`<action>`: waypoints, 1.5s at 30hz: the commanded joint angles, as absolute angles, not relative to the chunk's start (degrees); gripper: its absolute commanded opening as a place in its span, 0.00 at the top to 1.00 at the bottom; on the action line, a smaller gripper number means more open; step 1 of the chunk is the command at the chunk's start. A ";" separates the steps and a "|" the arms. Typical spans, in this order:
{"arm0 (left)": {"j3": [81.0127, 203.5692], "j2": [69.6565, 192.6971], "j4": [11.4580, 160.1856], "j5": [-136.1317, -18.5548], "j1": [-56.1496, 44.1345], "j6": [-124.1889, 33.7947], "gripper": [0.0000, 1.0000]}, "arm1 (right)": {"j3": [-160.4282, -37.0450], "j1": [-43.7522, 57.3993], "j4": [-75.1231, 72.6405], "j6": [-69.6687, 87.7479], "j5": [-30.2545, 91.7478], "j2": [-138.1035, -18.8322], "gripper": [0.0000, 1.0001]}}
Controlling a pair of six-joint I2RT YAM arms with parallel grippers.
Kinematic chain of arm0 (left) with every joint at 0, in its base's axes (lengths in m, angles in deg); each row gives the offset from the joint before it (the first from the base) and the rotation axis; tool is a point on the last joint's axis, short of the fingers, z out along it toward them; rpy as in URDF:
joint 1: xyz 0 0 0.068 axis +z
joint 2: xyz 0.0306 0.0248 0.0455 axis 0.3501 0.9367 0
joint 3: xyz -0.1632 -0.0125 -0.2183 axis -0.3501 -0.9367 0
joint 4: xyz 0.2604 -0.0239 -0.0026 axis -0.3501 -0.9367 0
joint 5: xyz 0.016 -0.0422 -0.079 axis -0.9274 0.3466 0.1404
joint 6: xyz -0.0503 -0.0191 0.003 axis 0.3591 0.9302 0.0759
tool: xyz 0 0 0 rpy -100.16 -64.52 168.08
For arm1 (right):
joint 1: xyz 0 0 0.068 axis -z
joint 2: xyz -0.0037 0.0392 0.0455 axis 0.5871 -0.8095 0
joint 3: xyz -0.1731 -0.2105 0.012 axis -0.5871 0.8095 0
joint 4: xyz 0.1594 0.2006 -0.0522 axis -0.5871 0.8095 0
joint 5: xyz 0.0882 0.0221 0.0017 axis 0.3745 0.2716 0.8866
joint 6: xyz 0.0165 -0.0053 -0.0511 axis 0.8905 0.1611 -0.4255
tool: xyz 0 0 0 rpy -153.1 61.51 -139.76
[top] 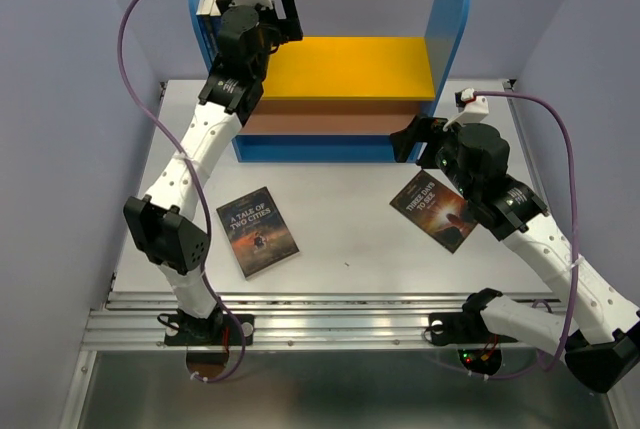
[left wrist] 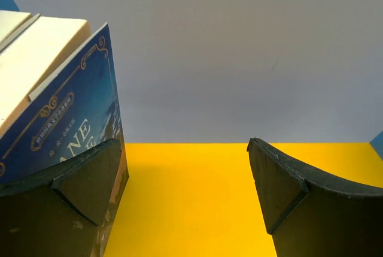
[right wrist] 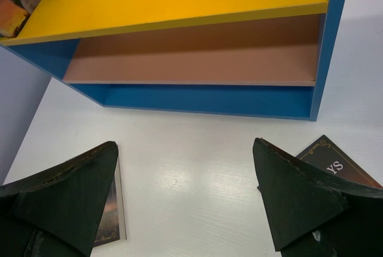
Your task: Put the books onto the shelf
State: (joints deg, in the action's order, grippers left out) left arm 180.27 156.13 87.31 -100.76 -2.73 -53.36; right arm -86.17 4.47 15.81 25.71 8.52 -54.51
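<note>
1. Left gripper, open and empty, sits beside upright books at the shelf's left end: back out straight
2. Right gripper, open too, hovers by the loose right-hand book: centre before closing

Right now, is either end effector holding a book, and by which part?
Nothing is held. Both the left end effector and the right end effector are open and empty.

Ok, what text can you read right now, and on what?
"A TALE OF TWO CITIES": cover of the left book on the table.
"THREE DAYS TO SEE": cover of the right book, partly covered.
"ANE": blue book standing on the shelf; its gold label is too blurred.
</note>
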 commanded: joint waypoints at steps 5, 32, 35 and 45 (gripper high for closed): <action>179.28 148.85 91.10 -93.52 -2.80 -52.12 0.01 | -87.61 4.66 14.86 24.55 8.78 -54.16 0.00; 185.17 142.53 91.45 -81.48 -4.99 -50.19 0.01 | -87.53 4.66 14.86 24.37 10.45 -54.60 0.00; 182.81 138.85 91.37 -80.16 -6.04 -49.83 0.01 | -87.44 4.66 14.86 24.37 10.80 -54.17 0.00; 152.24 117.13 95.40 -82.89 -9.56 -37.82 0.01 | -85.77 4.66 18.79 27.00 9.31 -53.90 0.00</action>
State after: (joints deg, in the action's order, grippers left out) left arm 161.60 122.42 91.73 -83.10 -8.74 -45.62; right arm -86.02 4.47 15.90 25.58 10.66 -54.40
